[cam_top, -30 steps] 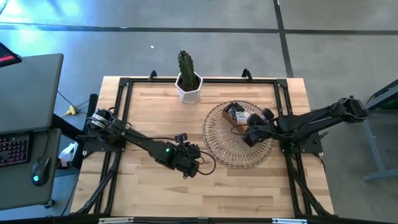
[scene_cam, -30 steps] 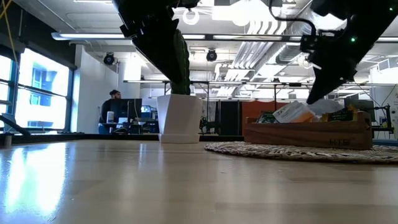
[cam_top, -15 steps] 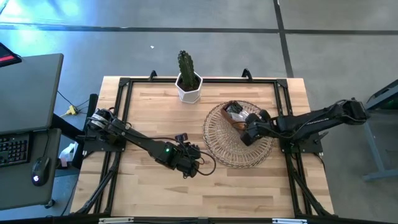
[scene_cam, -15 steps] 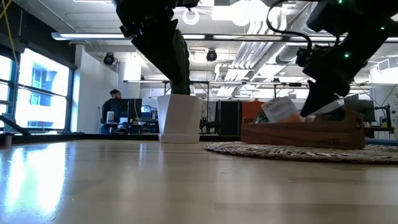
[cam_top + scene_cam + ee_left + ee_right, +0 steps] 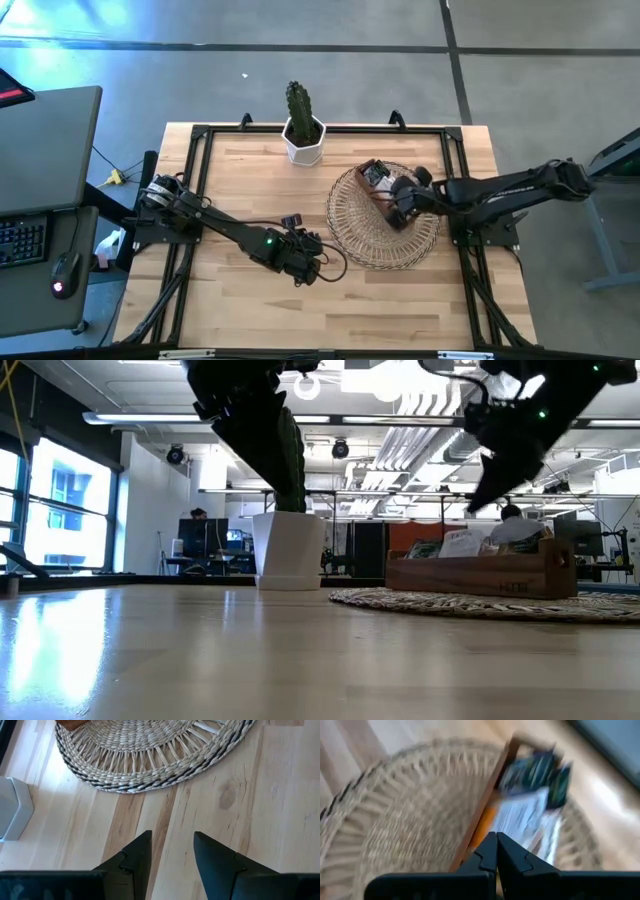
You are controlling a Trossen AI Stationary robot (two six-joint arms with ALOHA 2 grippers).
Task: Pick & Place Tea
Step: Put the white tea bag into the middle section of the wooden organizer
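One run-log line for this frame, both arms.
left end effector: open, empty, over bare table by tray | right end effector: shut, empty, above box of tea | tea: in box

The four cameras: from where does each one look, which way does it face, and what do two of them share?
High view: above the table, facing straight down; both arms show, the left end effector and the right end effector.
Low view: at table-top height, facing level across to the wicker tray and wooden box; the arms enter from above.
Left wrist view: on the left arm, looking past its open fingers at wood and tray.
Right wrist view: on the right arm, past its shut fingers at the tea.
All four share the tray.
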